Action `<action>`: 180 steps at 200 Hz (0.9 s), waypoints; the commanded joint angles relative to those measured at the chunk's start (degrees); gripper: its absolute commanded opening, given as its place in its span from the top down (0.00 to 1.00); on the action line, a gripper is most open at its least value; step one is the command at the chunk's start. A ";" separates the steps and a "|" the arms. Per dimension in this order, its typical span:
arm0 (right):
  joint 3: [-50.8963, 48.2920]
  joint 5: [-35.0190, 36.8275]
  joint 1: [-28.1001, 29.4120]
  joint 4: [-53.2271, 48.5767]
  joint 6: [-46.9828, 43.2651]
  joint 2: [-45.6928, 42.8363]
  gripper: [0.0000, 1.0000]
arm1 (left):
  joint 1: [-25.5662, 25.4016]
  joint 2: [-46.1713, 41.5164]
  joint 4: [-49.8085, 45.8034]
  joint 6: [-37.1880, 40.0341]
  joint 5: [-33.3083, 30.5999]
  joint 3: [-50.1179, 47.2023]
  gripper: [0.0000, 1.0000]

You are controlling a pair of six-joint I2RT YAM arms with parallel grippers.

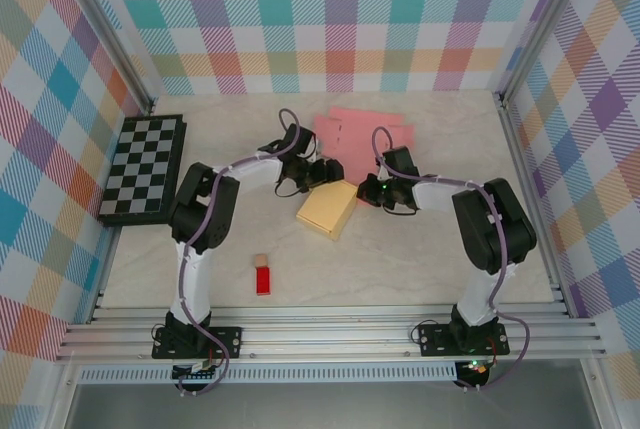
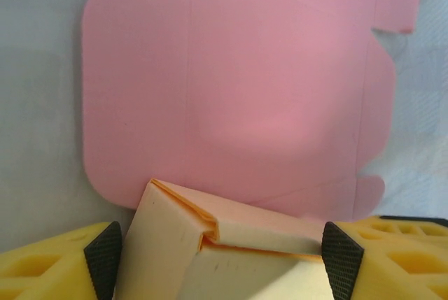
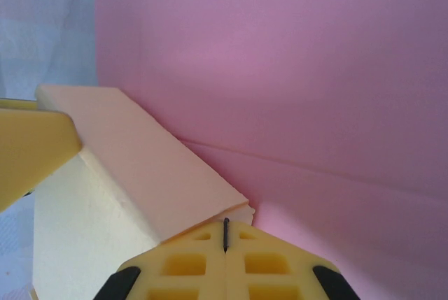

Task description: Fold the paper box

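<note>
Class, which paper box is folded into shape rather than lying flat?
The yellow box, a raised block; the pink one behind it lies flat, unfolded.

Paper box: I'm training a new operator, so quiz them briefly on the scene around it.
1. True or false: the right gripper is open.
2. What sits between the fingers of the left gripper? A box; B red block; C pink sheet.
3. Fill in: by the left wall lies a ___.
Key: 1 false; 2 A; 3 checkerboard.
</note>
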 commanded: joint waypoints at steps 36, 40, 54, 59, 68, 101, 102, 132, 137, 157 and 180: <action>1.73 3.45 1.30 -15.76 -8.40 -8.84 0.93 | 1.66 -10.14 -4.61 -1.36 4.23 -6.71 0.17; 1.66 3.54 1.33 -16.85 -8.86 -9.39 0.93 | 2.16 -10.83 -4.61 -1.31 4.33 -7.16 0.17; 1.38 3.89 1.28 -20.57 -10.22 -11.24 0.91 | 3.33 -13.12 -5.32 -0.36 3.50 -8.90 0.14; 1.22 3.99 1.32 -21.76 -10.49 -11.81 0.91 | 3.40 -13.89 -6.01 0.12 2.90 -9.40 0.14; 0.76 3.75 1.30 -23.69 -11.22 -12.78 0.91 | 3.40 -15.14 -7.19 1.01 1.56 -10.48 0.14; -5.71 -2.25 1.94 -22.82 -7.05 -18.22 0.91 | 2.75 -20.75 -2.05 -1.77 4.67 -21.29 0.15; -5.99 -2.47 2.00 -22.60 -6.77 -18.42 0.91 | 2.68 -20.93 -2.05 -1.84 4.69 -21.61 0.15; -13.66 -5.41 6.73 -15.06 1.73 -20.53 0.91 | -0.11 -23.46 3.42 -4.03 4.60 -28.44 0.15; -15.00 -5.61 7.93 -13.31 3.22 -20.41 0.91 | -0.56 -23.87 4.34 -4.53 4.41 -29.31 0.15; -19.67 -6.32 10.68 -3.48 7.70 -19.48 0.92 | -1.85 -24.51 5.65 -5.27 2.76 -30.63 0.15; -20.18 -4.61 11.73 0.32 7.61 -16.57 0.92 | -2.44 -23.14 5.76 -5.48 2.78 -30.24 0.16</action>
